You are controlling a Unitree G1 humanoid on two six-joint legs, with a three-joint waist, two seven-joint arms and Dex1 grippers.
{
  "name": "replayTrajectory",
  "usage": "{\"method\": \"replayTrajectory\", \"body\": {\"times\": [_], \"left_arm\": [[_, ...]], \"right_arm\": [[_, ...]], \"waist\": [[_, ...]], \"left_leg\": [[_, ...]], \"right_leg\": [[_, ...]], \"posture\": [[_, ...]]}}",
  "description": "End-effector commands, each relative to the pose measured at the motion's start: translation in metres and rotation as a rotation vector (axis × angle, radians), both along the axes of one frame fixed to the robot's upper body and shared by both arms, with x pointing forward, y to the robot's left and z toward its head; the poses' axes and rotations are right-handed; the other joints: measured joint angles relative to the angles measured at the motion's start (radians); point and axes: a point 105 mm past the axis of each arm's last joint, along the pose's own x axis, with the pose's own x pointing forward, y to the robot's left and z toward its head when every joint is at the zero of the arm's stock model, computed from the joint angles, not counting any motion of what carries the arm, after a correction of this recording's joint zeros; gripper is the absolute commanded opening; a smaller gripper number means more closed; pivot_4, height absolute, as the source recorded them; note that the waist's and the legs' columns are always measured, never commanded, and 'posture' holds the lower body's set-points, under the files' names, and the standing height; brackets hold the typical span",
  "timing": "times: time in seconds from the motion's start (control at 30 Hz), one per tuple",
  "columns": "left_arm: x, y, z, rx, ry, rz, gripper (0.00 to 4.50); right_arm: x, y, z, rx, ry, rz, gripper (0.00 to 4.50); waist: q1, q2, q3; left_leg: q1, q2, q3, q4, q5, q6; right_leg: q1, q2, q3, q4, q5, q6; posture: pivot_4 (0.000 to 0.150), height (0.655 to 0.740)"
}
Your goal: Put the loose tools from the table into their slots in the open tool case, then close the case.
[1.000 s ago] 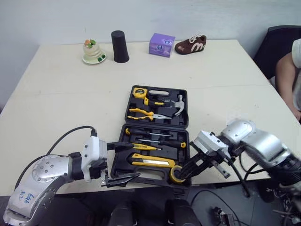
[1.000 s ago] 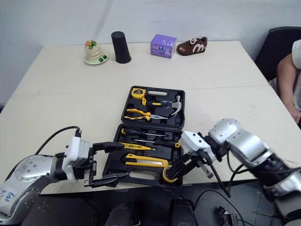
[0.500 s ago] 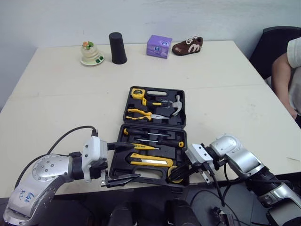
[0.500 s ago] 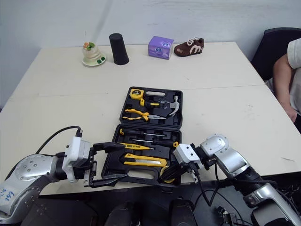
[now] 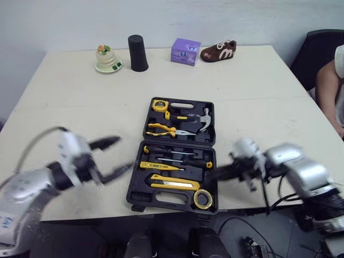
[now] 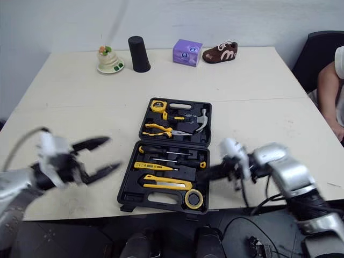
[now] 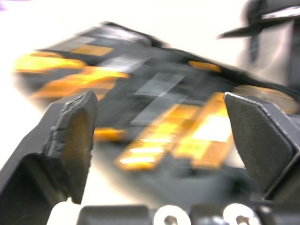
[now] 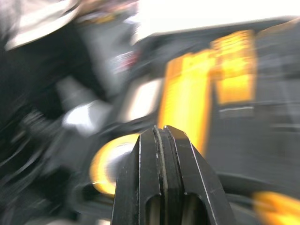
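Observation:
The black tool case (image 5: 141, 196) lies open mid-table, lid flat behind. It holds a tape measure (image 5: 159, 105), hammer (image 5: 201, 119), pliers (image 5: 164, 129), screwdrivers (image 5: 172, 155), a yellow utility knife (image 5: 173, 184) and a yellow tape roll (image 5: 202, 199) in the front right corner. My left gripper (image 5: 113, 156) hovers open just left of the case, nothing between its fingers (image 7: 77, 140). Over the case's right edge, my right gripper (image 5: 212, 174) is shut and empty; in its wrist view the fingertips (image 8: 161, 136) press together above the tape roll (image 8: 105, 164).
Along the far edge stand a figurine dish (image 5: 108, 58), a black cup (image 5: 137, 53), a purple box (image 5: 185, 51) and a brown shoe (image 5: 218, 50). A person's arm (image 5: 330, 91) and a dark chair are at the right. The near table edge runs just before the case.
The right gripper has drawn back from the tape roll, which now lies in the case's front right corner. The left gripper has swung left and away from the case's front.

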Motion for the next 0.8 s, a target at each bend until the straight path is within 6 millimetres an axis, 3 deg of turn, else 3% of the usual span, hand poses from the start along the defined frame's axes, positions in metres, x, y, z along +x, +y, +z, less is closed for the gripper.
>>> {"method": "replayTrajectory", "body": {"times": [0.03,0.07,0.17,0.23,0.27,0.53,0.8], "left_arm": [[0.014,0.027,-0.005,0.079,-0.005,0.128,2.98],[0.02,0.033,-0.008,0.076,0.008,0.157,2.38],[0.036,0.034,-0.016,0.044,0.046,0.171,1.21],[0.051,0.028,-0.029,0.053,0.101,0.142,0.29],[0.061,0.026,-0.036,0.042,0.127,0.137,0.05],[0.102,0.002,-0.07,0.047,0.239,0.071,0.05],[0.111,-0.036,-0.09,0.076,0.267,-0.041,0.05]], "right_arm": [[0.022,-0.023,0.0,-0.036,-0.086,-0.166,0.0],[0.03,-0.03,-0.003,-0.058,-0.117,-0.203,0.0],[0.049,-0.042,-0.009,-0.07,-0.136,-0.304,0.0],[0.06,-0.049,-0.023,-0.118,-0.13,-0.346,0.0],[0.063,-0.05,-0.032,-0.157,-0.136,-0.344,0.0],[0.069,-0.025,-0.054,-0.184,-0.121,-0.258,0.0],[0.072,-0.005,-0.052,-0.156,-0.134,-0.225,0.0]], "waist": [[-0.003,-0.001,-0.001],[-0.003,-0.001,0.0],[-0.003,-0.001,0.0],[-0.003,-0.001,0.0],[-0.001,-0.001,0.0],[-0.01,-0.001,0.001],[-0.006,-0.002,0.001]], "left_leg": [[0.001,0.0,0.0,-0.001,0.0,-0.001],[0.001,0.0,0.001,-0.001,-0.001,-0.001],[0.001,-0.001,0.006,-0.002,0.0,0.0],[0.001,-0.001,0.008,-0.002,0.0,0.001],[0.001,-0.001,0.009,-0.001,0.0,0.001],[0.001,-0.003,0.015,-0.001,0.002,0.003],[0.001,0.0,0.016,0.001,0.002,0.002]], "right_leg": [[0.0,0.001,0.0,0.0,0.0,0.0],[0.0,0.001,0.0,-0.001,0.0,0.0],[-0.001,0.002,-0.002,0.0,0.0,0.0],[-0.003,0.002,-0.002,0.001,0.001,0.001],[-0.003,0.003,-0.002,0.002,0.001,0.001],[-0.006,0.006,0.001,0.009,0.001,0.002],[-0.008,0.009,0.002,0.011,0.001,0.002]], "posture": [[0.15,0.74],[0.15,0.74],[0.15,0.74],[0.15,0.74],[0.15,0.74],[0.15,0.74],[0.15,0.74]]}}
